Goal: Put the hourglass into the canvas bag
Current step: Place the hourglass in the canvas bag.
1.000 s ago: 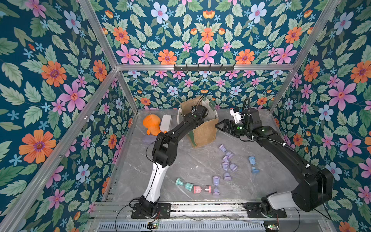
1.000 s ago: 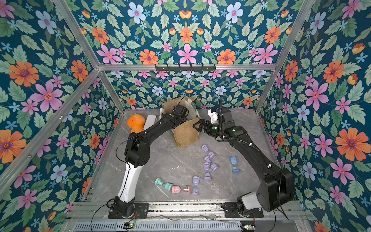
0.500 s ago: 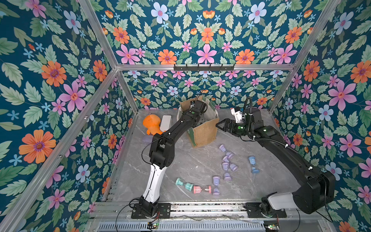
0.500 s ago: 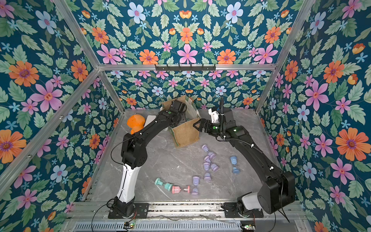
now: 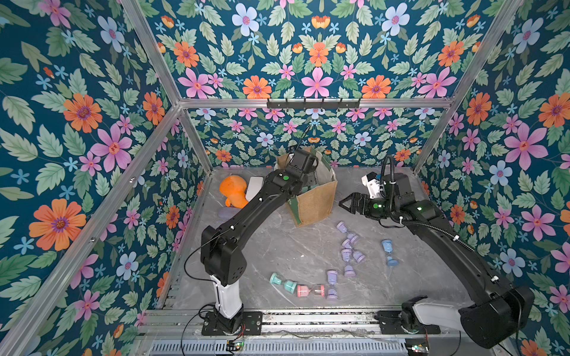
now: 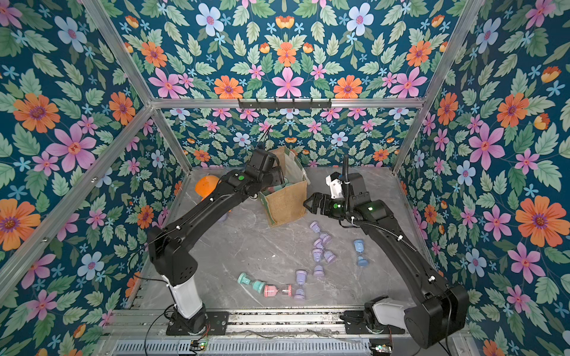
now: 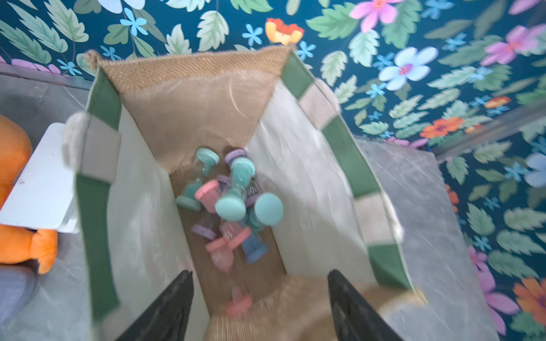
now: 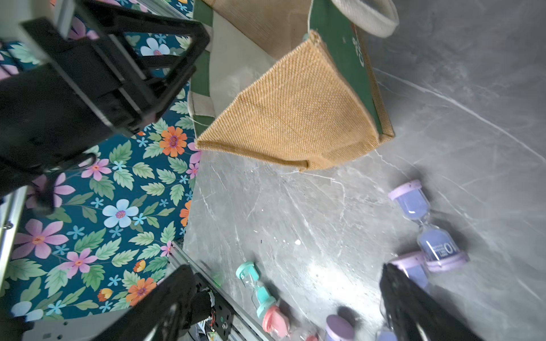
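Note:
The canvas bag [image 5: 314, 203] [image 6: 287, 205] stands open at the back middle of the table. My left gripper [image 5: 309, 182] [image 7: 260, 274] hangs over its mouth, open, with nothing between its fingers. A blurred pink hourglass [image 7: 239, 301] shows just below them inside the bag, touching neither finger. Several hourglasses [image 7: 233, 200] lie heaped on the bag's floor. My right gripper [image 5: 340, 203] [image 8: 286, 267] is open and empty just right of the bag. Lilac hourglasses [image 5: 347, 246], a blue one [image 5: 388, 252], a teal one [image 5: 282, 283] and a pink one [image 5: 310, 290] lie on the table.
An orange plush toy [image 5: 234, 191] and a white flat block [image 5: 253, 188] lie left of the bag, with a lilac thing [image 5: 226, 212] in front of them. A black hook rail [image 5: 313, 103] runs along the back wall. Floral walls close three sides.
My left gripper's jaws have parted above the bag's mouth, and its arm has risen. The right arm has hardly moved and stays open.

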### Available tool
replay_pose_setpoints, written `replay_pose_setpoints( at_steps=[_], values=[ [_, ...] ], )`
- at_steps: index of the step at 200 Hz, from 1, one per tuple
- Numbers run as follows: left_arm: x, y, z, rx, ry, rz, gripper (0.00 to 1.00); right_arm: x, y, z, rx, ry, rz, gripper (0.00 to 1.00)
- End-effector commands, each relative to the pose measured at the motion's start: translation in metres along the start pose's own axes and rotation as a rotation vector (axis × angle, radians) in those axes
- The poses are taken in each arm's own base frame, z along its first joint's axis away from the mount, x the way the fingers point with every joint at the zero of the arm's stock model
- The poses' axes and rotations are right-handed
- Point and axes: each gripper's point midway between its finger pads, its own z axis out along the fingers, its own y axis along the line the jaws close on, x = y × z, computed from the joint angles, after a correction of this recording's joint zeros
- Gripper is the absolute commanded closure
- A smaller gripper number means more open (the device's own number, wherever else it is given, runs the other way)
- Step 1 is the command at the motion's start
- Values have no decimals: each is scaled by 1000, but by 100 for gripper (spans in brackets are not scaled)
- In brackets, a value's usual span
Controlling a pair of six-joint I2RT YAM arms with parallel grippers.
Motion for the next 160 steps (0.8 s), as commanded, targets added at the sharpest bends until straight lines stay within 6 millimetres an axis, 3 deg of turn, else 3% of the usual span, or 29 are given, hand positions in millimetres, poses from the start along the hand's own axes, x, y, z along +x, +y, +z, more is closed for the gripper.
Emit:
replay_pose_setpoints(
  at_steps=[1, 36, 70, 121, 160],
  values=[
    [8, -5, -26, -17, -41, 15, 25, 24, -16, -7, 68, 57, 12, 1],
    [44, -27, -62, 26, -24, 34, 25, 57, -39, -14, 131, 103, 36, 1],
    [86, -49, -77, 68, 32, 37, 25, 88, -57, -19, 173, 155, 79, 1],
    [170, -83, -57, 136, 218, 51, 24, 125, -84, -28, 255, 196, 144, 1],
    [226, -88, -30, 113, 366, 40, 25, 145, -100, -33, 309, 214, 204, 1]
  ],
)
